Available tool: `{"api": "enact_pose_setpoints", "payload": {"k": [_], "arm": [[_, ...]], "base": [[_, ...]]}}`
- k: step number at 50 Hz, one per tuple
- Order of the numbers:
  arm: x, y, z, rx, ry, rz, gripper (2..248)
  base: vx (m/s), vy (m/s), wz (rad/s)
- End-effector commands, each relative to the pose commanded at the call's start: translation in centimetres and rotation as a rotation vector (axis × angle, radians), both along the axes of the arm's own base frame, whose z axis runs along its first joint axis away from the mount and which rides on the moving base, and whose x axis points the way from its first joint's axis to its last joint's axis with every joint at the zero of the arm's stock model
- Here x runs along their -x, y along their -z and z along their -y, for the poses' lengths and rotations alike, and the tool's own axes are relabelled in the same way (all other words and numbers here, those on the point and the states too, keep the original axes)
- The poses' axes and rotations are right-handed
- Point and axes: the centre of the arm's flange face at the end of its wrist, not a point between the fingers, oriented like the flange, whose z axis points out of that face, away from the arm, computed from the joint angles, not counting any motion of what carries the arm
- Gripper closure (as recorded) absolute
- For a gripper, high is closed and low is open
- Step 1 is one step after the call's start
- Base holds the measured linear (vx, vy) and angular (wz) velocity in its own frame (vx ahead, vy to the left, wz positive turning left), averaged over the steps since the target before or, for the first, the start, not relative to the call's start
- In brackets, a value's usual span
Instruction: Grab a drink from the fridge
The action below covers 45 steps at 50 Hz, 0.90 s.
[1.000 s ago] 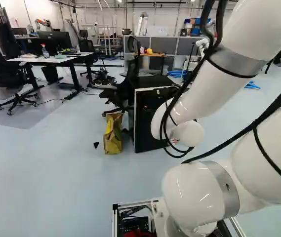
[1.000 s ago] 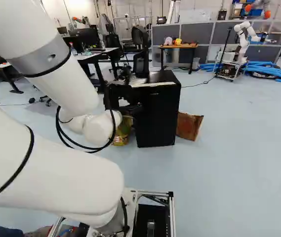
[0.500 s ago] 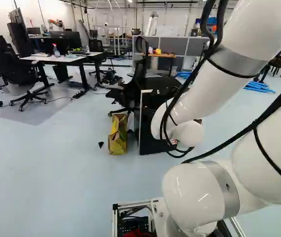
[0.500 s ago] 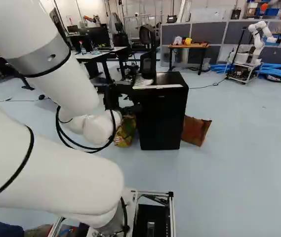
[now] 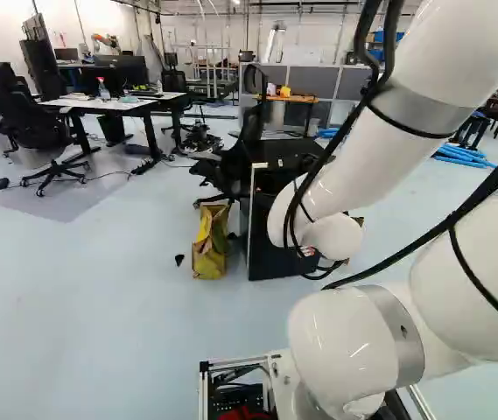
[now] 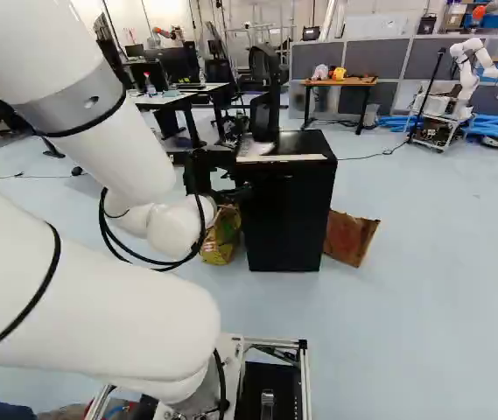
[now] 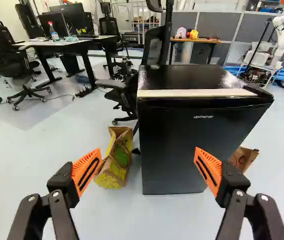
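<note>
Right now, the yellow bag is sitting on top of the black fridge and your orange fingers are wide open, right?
Not quite: the yellow bag stands on the floor beside the black fridge, as the wrist view shows. My orange fingers are indeed wide open.

Another robot (image 6: 468,80) and desks (image 7: 91,41) suggest a lab.

The fridge (image 7: 179,137) looks glossy on top, smooth in front; a crumpled paper bag (image 7: 117,162) stands at its eight o'clock, a wooden tabletop (image 7: 207,41) at twelve
</note>
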Motion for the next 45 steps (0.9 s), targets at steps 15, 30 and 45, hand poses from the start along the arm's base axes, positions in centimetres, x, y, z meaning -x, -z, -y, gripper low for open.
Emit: {"api": "enact_pose_setpoints", "payload": {"k": [15,30,45], "arm": [[0.00,0.00,0.00,0.000,0.000,0.000,3],[0.00,0.00,0.00,0.000,0.000,0.000,3],[0.00,0.00,0.00,0.000,0.000,0.000,3]], "base": [[0.066,-0.030,0.003],[0.067,-0.030,0.003],[0.063,-0.032,0.002]]}}
